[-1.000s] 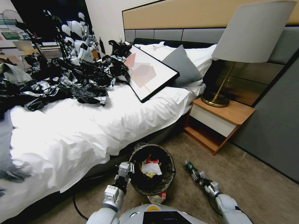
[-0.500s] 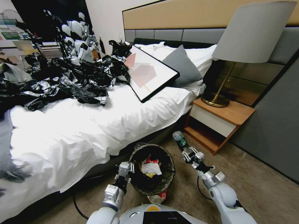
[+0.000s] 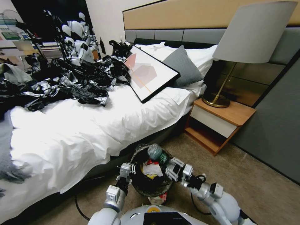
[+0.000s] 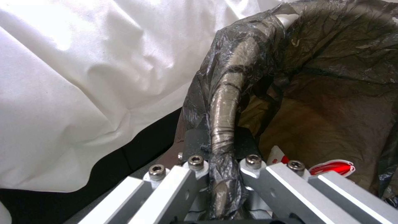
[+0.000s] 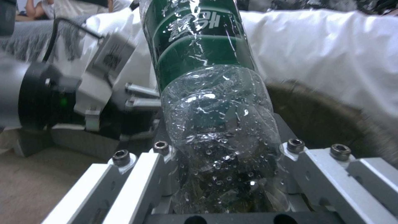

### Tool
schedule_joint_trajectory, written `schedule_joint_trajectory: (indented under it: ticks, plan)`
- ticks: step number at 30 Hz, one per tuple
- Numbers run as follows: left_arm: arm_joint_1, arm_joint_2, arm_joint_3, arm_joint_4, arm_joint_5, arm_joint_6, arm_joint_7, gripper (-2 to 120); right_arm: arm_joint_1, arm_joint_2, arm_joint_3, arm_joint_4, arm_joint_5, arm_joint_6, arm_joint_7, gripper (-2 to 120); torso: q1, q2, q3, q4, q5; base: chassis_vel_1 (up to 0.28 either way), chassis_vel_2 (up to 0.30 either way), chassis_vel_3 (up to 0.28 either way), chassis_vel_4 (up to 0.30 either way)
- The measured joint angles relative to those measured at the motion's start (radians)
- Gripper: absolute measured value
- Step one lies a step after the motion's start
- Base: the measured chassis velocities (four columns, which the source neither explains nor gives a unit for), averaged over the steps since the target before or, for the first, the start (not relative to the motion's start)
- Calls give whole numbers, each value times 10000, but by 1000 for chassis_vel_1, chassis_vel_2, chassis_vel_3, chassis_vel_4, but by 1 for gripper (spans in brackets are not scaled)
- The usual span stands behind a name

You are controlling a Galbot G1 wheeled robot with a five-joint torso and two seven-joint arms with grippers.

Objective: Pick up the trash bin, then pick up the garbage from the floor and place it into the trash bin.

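The trash bin (image 3: pixel 142 184), round and lined with a crinkled black bag, hangs beside the bed. My left gripper (image 3: pixel 128 170) is shut on its rim (image 4: pixel 224 105), the bag-covered edge pinched between the fingers. Red-and-white wrappers and white paper (image 3: pixel 152 168) lie inside it. My right gripper (image 3: pixel 171 167) is shut on a clear green-labelled bottle (image 3: pixel 157 153), held over the bin's opening. Up close the bottle (image 5: pixel 207 93) is wet inside and stands between the metal fingers (image 5: pixel 136 174). A crumpled red-and-white wrapper (image 3: pixel 159 197) lies on the carpet under the bin.
A bed with a white duvet (image 3: pixel 93 131) is to the left, heaped with black-and-silver bags (image 3: pixel 62 81) and a framed picture (image 3: pixel 150 73). A wooden nightstand (image 3: pixel 218 123) with a lamp (image 3: pixel 250 40) stands to the right. Open carpet (image 3: pixel 256 187) lies to the right.
My right arm has swung left with the bottle, from low over the carpet, past the nightstand side, to above the bin. The left gripper and bin have stayed put.
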Motion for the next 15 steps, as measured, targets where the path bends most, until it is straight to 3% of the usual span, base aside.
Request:
schedule_joint_trajectory:
  ticks: [15]
  plan:
    - [68, 10, 32, -62, 54, 3, 21, 1, 1024, 376, -542, -1664, -387, -8, 438, 28, 0, 0, 0, 1, 0, 0, 0, 0, 0]
